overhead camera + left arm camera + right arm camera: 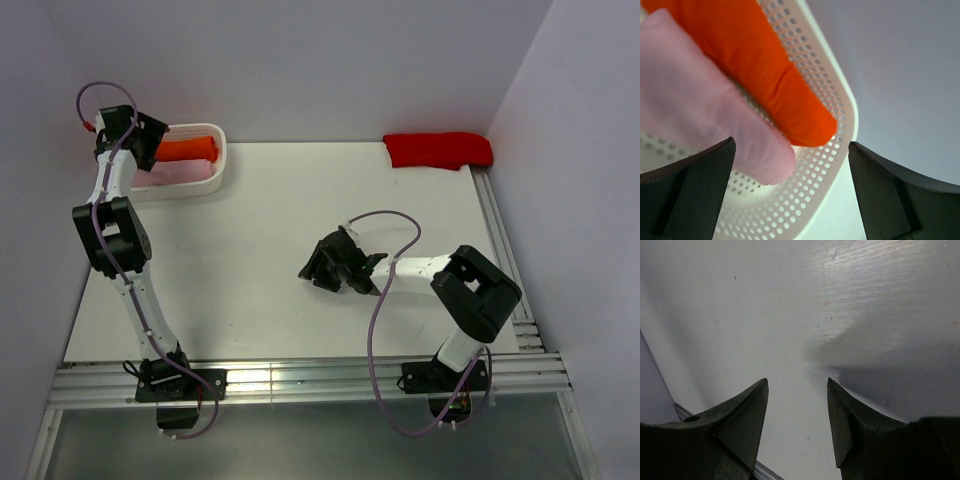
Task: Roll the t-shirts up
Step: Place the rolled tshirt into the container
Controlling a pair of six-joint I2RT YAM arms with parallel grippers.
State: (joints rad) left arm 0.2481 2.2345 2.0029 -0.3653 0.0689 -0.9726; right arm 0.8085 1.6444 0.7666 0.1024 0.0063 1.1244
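Two rolled t-shirts lie side by side in a white perforated basket at the back left: an orange one and a light pink one. My left gripper hovers over the basket's left end, open and holding nothing. In the left wrist view the orange roll and the pink roll rest against the basket wall, just ahead of the open left gripper. A red t-shirt lies bunched at the back right. My right gripper is open over bare table, seen empty in its wrist view.
The white table has metal rails along its near edge and right edge. Grey walls close in the back and both sides. The right wrist view looks down on bare tabletop.
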